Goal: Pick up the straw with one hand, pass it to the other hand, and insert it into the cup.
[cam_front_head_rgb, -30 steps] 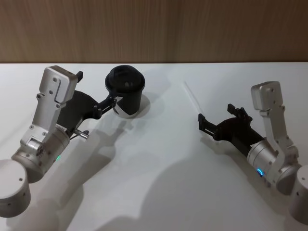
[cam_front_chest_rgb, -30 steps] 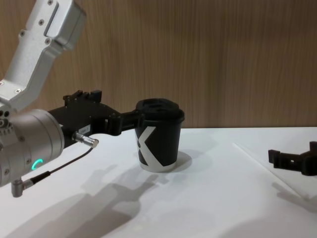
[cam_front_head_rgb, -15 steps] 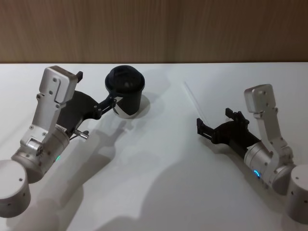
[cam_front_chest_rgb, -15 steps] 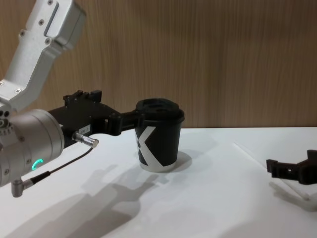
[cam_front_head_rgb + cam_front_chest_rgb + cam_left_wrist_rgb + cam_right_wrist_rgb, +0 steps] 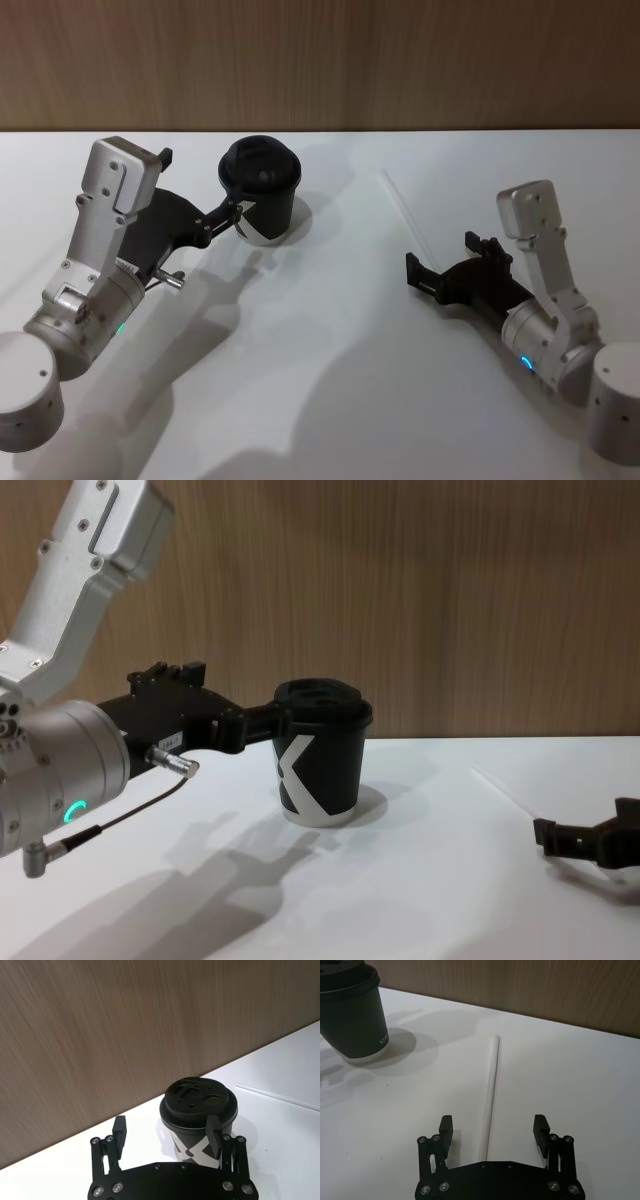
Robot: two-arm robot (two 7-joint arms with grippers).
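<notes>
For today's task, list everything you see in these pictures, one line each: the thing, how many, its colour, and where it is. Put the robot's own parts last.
cup: one, black with a black lid and a white mark, standing upright on the table's far left part
straw: one, translucent white, lying flat on the table to the right of the cup
table: one, white, under everything
wall: one, brown wood grain, behind the table
cable: one, thin and dark with a metal plug, at the left wrist
left tool: one, black on a silver arm, open, close beside the cup
right tool: one, black on a silver arm, open, at the straw's near end
</notes>
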